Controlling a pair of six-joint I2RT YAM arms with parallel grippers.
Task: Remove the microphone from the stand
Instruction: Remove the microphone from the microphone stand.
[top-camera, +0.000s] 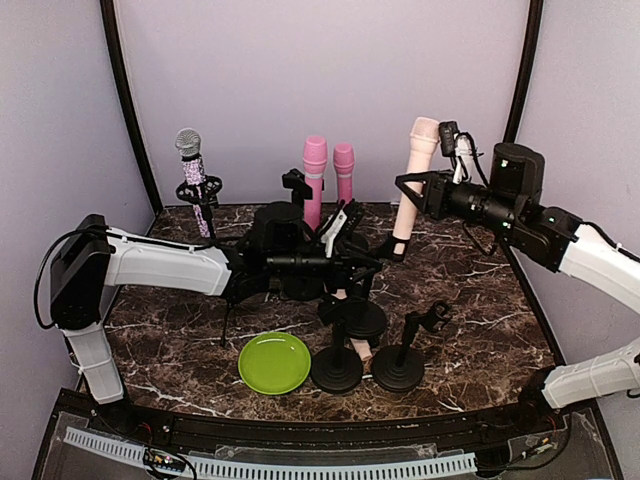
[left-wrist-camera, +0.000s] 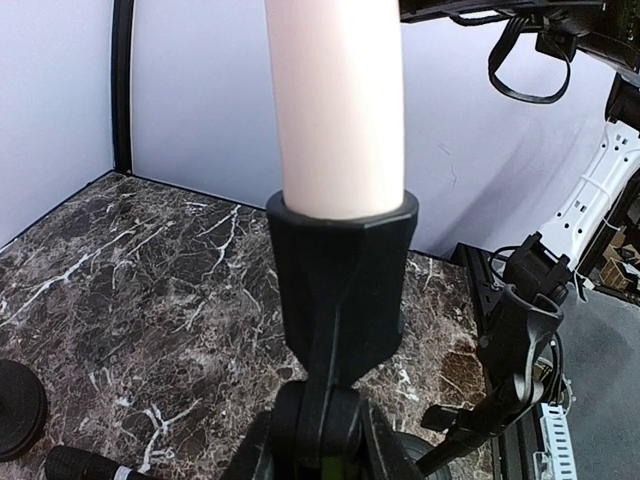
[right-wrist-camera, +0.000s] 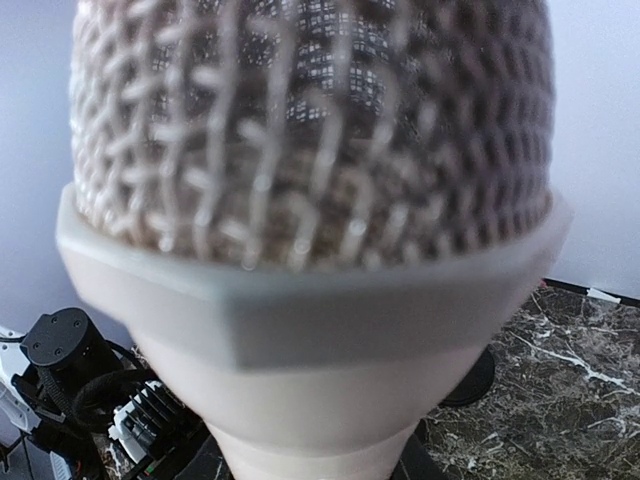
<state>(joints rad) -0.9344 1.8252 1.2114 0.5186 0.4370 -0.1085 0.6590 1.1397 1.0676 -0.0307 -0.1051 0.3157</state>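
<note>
The pale pink microphone (top-camera: 412, 170) stands tilted, its lower end seated in the black clip (top-camera: 397, 248) of the stand (top-camera: 357, 318). In the left wrist view the microphone's body (left-wrist-camera: 335, 100) rises out of the clip (left-wrist-camera: 340, 270). My left gripper (top-camera: 350, 262) is shut on the stand's joint just below the clip, the fingers (left-wrist-camera: 405, 452) flanking it. My right gripper (top-camera: 413, 185) is shut on the microphone just under its head. In the right wrist view the mesh head (right-wrist-camera: 310, 130) fills the frame and hides most of the fingers (right-wrist-camera: 215, 468).
A green plate (top-camera: 274, 362) lies front centre, with two empty black stands (top-camera: 336, 368) (top-camera: 399, 365) beside it. A sparkly microphone (top-camera: 190, 160) on a stand is at back left. Two pink microphones (top-camera: 315, 170) (top-camera: 344, 172) stand at the back wall.
</note>
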